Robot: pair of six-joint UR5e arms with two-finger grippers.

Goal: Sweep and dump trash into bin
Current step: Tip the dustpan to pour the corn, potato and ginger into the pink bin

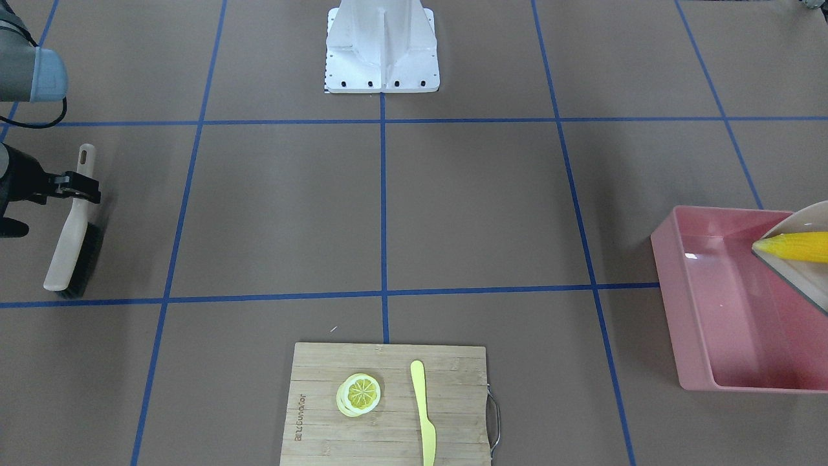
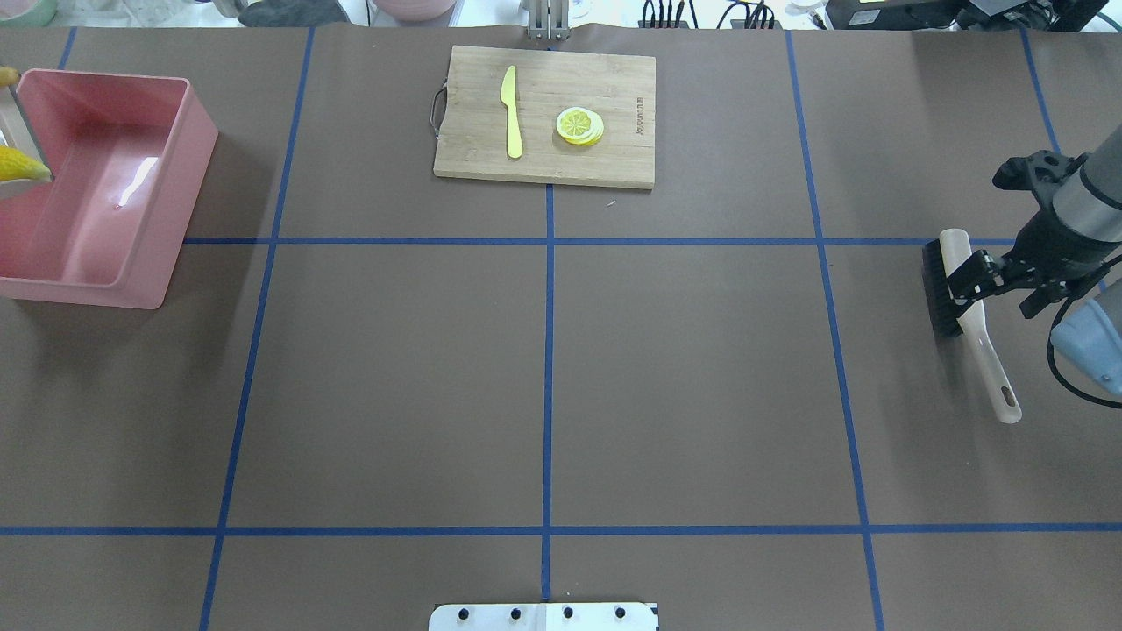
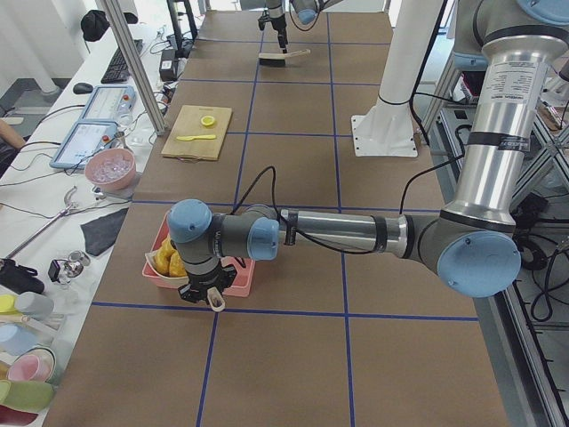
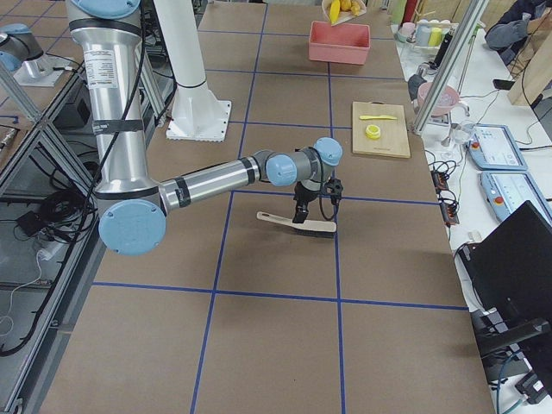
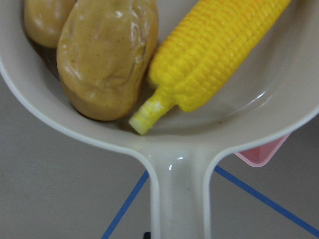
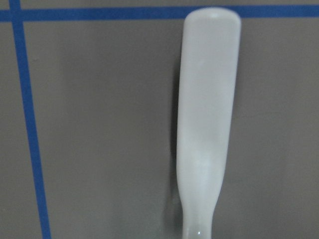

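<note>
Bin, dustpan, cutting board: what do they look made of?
Bin: pink plastic, glossy; bright glare on its floor and walls.
Dustpan: beige plastic, smooth and shiny, small highlights by the handle.
Cutting board: looks like bamboo or wood, matte, with glued strips and grain; its handle looks metal.

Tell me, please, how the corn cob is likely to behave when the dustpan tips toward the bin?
The corn cob is round and tapered, so it will probably roll or slide out readily. The dustpan looks glossy inside, likely offering little grip. The cob lies against the potato, which may nudge it; its tip overhangs the bin.
</note>
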